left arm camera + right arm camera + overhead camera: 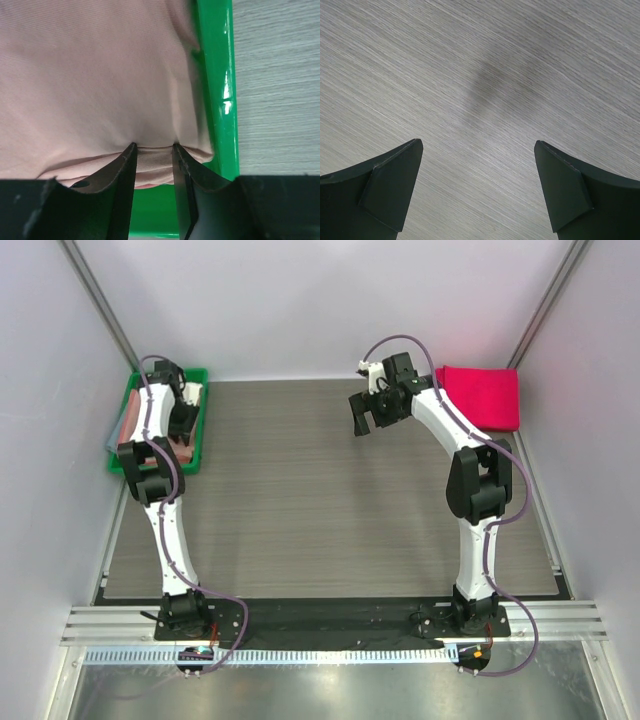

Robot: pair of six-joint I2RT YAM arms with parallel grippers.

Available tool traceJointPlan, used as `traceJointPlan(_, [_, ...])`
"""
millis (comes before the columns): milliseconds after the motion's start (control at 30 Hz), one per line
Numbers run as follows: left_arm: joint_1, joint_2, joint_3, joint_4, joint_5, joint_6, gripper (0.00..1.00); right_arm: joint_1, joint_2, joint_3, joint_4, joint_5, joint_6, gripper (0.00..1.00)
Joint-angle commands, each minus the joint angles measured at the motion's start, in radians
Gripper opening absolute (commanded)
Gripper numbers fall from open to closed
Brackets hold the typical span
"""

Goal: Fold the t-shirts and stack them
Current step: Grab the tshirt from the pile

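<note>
**Operator:** Report the status of the left pincer [152,147].

**Technician:** Grasping. In the left wrist view both fingers [125,165] are pressed into the salmon-pink t-shirt [90,75], with a raised fold of the cloth pinched between their tips. The fingers stand only partly apart, with the fold filling the gap.

**Operator:** Location of that t-shirt?

**Technician:** Inside the green bin [217,75], where it lies bunched and unfolded. The pinched fold is just beside the bin's right-hand wall. In the overhead view the bin sits at the far left corner of the desk [300,490], and the left arm reaches over and down into it.

**Operator:** Status of the right pincer [477,145]?

**Technician:** Released. The jaws stand wide apart with nothing between them. Its wrist view shows only bare wood-grain surface below, with a soft shadow on it. The pincer hangs above the desk without touching it.

**Operator:** Any other garment in view?

**Technician:** A magenta t-shirt [483,397], and a blue-grey garment at the bin's left edge. The magenta one is folded into a flat rectangle at the far right corner of the desk. The right pincer is near it, on its left side, and not in contact.
</note>
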Motion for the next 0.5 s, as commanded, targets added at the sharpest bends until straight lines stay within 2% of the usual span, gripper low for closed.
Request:
traceJointPlan(0, [0.009,0.03,0.012,0.004,-0.015,0.015,0.35,0.0,-0.019,0.03,0.014,0.012,-0.019,1.0])
traceJointPlan(133, [0.009,0.029,0.014,0.001,-0.003,0.01,0.18,0.0,-0.025,0.022,0.012,0.012,-0.022,1.0])
traceJointPlan(167, [0.01,0.026,0.011,0.003,-0.002,0.007,0.04,-0.002,-0.028,0.019,0.014,0.012,-0.022,1.0])
traceJointPlan(200, [0.009,0.02,0.009,0.003,-0.003,0.006,0.0,0.0,-0.032,0.019,0.012,0.013,-0.023,1.0])
traceJointPlan(400, [0.009,-0.086,0.02,0.026,0.011,-0.017,0.0,-0.002,-0.058,0.025,0.014,0.009,-0.04,0.98])
traceJointPlan(467, [0.007,-0.17,0.037,0.03,0.028,-0.032,0.0,0.0,-0.067,0.047,0.017,0.016,-0.045,0.98])
